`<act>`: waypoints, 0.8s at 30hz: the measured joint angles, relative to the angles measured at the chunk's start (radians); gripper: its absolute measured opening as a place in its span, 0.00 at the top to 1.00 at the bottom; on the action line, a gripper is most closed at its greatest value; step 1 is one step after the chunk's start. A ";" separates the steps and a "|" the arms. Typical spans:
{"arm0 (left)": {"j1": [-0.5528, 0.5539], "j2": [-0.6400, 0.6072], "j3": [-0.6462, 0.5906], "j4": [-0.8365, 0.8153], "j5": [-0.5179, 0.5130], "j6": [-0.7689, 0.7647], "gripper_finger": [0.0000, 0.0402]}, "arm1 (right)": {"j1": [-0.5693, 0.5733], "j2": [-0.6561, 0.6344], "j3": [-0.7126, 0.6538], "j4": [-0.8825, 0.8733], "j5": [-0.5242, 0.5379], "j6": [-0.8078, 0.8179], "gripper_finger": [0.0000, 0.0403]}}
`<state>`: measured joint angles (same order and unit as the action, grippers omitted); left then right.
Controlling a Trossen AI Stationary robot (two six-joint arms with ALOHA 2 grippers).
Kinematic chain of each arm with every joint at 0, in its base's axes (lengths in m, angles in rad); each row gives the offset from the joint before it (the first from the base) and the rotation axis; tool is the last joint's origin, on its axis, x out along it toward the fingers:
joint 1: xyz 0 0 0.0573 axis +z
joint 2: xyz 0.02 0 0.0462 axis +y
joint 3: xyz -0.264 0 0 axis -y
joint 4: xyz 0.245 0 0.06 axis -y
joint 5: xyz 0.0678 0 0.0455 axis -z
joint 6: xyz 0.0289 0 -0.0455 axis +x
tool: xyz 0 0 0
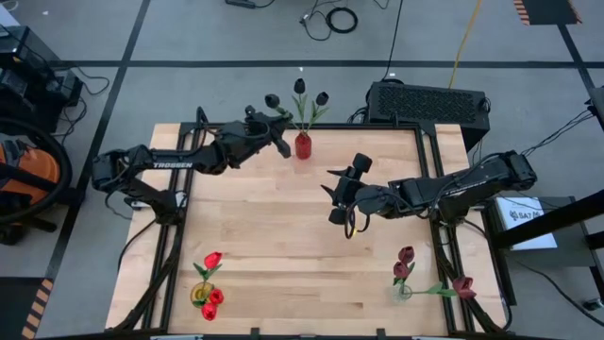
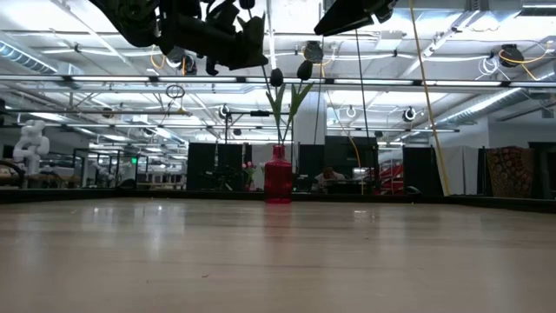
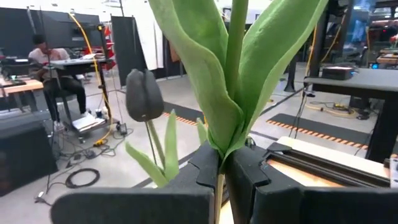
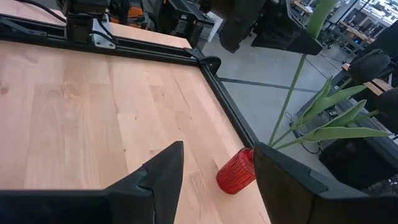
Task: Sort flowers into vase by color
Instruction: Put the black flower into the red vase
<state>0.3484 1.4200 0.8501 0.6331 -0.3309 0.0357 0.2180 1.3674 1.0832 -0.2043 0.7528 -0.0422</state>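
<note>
A red vase (image 1: 303, 145) stands on its base at the table's far edge and holds two black flowers (image 1: 299, 87) by their stems. My left gripper (image 1: 283, 144), just left of that vase, is shut on a third black flower (image 1: 272, 99). My right gripper (image 1: 338, 194) hangs open over the table's middle, with the red vase (image 4: 236, 171) ahead of it and nothing between its fingers. Red flowers stand in a vase (image 1: 203, 293) at the near left. Maroon flowers stand in a clear vase (image 1: 404, 279) at the near right, and one of them leans far out to the right. My left gripper pinches the flower's thin green stem (image 3: 219, 186) between its two fingers, just below where the leaves (image 3: 230, 81) spread. The fingers come level from the table's left and lie across the stem. The flower stands upright in the hold, lifted clear of the table.
A black box (image 1: 429, 99) sits behind the table's far right corner. Dark rails (image 1: 429, 151) frame the table's edges. The wooden table top (image 1: 283, 236) lies bare between the three vases. A person (image 3: 53, 59) sits at a desk far off in the room.
</note>
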 joint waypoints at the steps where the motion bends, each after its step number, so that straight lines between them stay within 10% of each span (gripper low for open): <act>1: 0.004 0.000 0.000 0.000 0.000 0.000 0.96 | 0.000 0.000 0.000 0.000 0.000 0.000 0.54; 24: 0.019 0.145 0.000 0.026 0.023 -0.003 0.96 | 0.000 0.000 0.000 0.001 0.000 0.000 0.54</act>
<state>0.3672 1.5654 0.8497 0.6587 -0.3081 0.0322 0.2180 1.3674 1.0832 -0.2035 0.7525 -0.0422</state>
